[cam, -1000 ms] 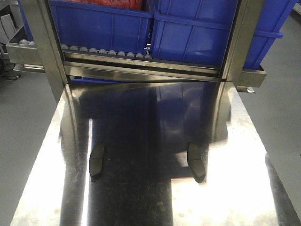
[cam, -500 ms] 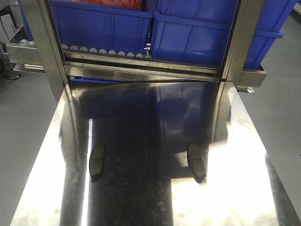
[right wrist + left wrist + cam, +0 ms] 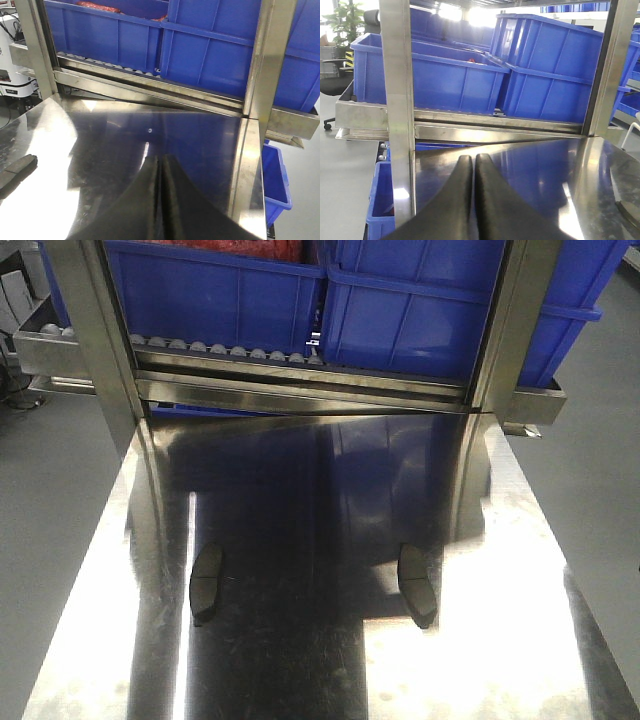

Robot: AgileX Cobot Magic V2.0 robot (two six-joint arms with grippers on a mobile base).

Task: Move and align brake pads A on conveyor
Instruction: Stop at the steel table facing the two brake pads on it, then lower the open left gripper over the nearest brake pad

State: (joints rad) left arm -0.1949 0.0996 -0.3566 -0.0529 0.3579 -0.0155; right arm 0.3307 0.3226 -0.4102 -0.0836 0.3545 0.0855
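Two brake pads lie on the shiny steel table [image 3: 300,490] in the front view, one at the left [image 3: 205,583] and one at the right [image 3: 417,585]. Both are dark, curved and lengthwise to the table. The right wrist view shows one pad [image 3: 17,167] flat on the table to the left of my right gripper [image 3: 161,159]. That gripper is shut and empty above the table. My left gripper [image 3: 470,159] is also shut and empty above the table's left part. Neither gripper shows in the front view. The conveyor is the shiny steel table itself.
Several blue bins [image 3: 215,300] [image 3: 430,310] stand on a roller rack [image 3: 230,348] behind the table. Steel posts [image 3: 95,330] [image 3: 510,320] rise at the table's far corners. A lower blue bin [image 3: 275,180] sits off the right edge.
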